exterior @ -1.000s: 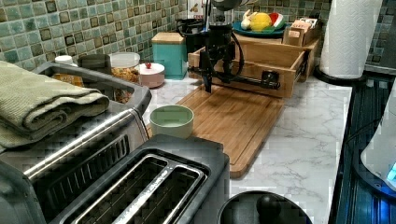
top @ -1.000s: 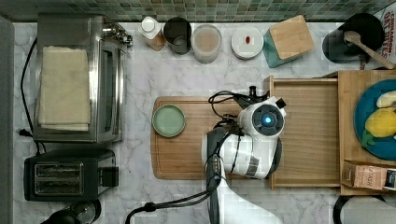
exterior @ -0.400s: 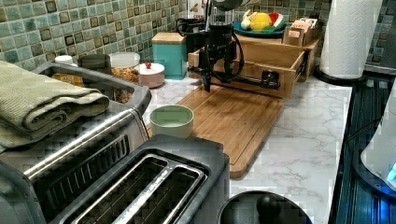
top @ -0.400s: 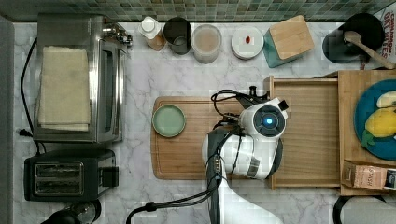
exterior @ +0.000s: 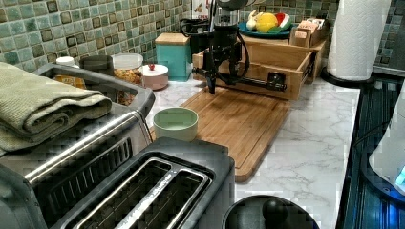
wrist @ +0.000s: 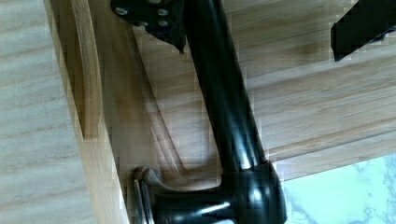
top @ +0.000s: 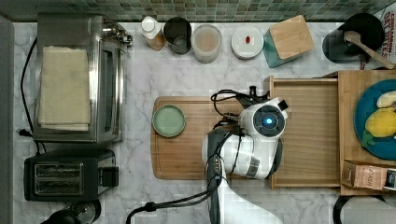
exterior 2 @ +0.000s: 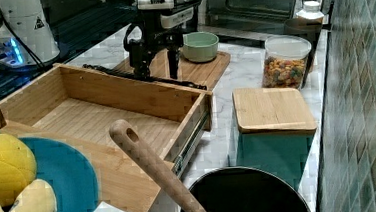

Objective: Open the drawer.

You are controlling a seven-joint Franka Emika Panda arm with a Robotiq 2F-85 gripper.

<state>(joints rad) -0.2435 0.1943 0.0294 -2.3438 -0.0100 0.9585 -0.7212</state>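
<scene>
Fingers (wrist: 154,21) and handle: two black fingers stand spread, one on each side of the black bar handle (wrist: 224,102), neither visibly pressing on it. The gripper (exterior 2: 159,63) points down at the front panel of the drawer (exterior 2: 101,117).

Drawer: the light-wood drawer is pulled out of its wooden cabinet (top: 362,77), its plain bottom exposed. Its front panel overhangs one end of the cutting board (exterior: 239,119).

Cutting board: it lies flat on the white marble counter (top: 140,84) and carries a pale green bowl (top: 169,120) at the end away from the drawer.

Beside the drawer: a wood-topped teal block (exterior 2: 272,125) stands just beside the drawer, near the tiled wall (exterior: 95,28). Jars (top: 206,42) line the wall beyond the block.

Above the drawer: the cabinet top holds a blue plate (exterior 2: 66,184) with fruit.

Beyond the cutting board: a toaster oven (top: 79,77) with a folded towel (exterior: 38,109) on top, and a black toaster (top: 67,175), stand on the counter.
</scene>
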